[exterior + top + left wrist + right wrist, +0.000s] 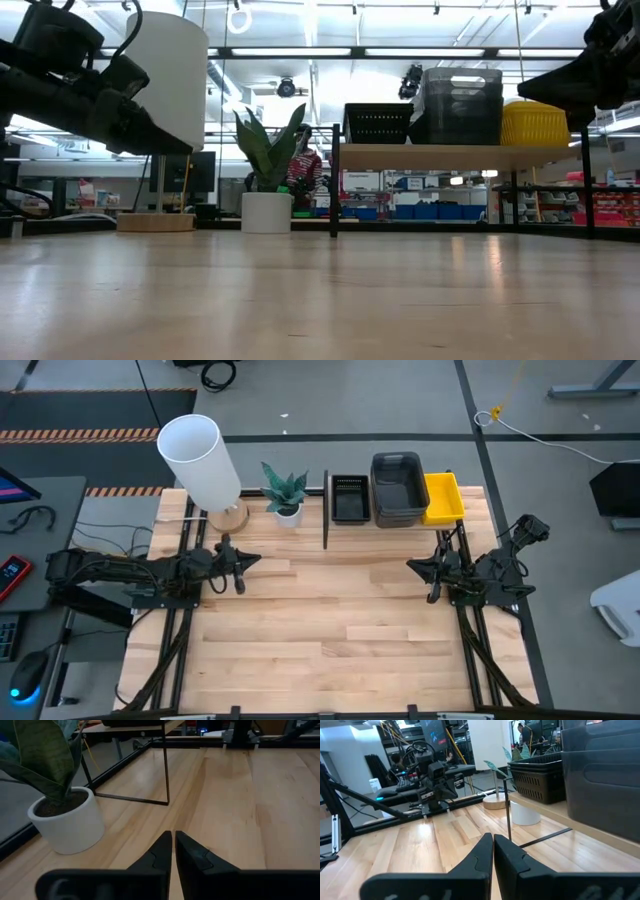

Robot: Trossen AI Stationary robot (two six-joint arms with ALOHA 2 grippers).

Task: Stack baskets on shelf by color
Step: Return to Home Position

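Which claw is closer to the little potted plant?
Left. The left claw rests close to the potted plant; the right claw lies far across the table, nearer the yellow basket.

Tabletop [330,630] under me: smooth pale wood, faint sheen.
Shelf [450,155]: light wood board, black metal legs.
Grey baskets [462,105]: smoky translucent plastic.
Black baskets [378,122]: matt mesh plastic.
My left gripper [173,835]: matt black.
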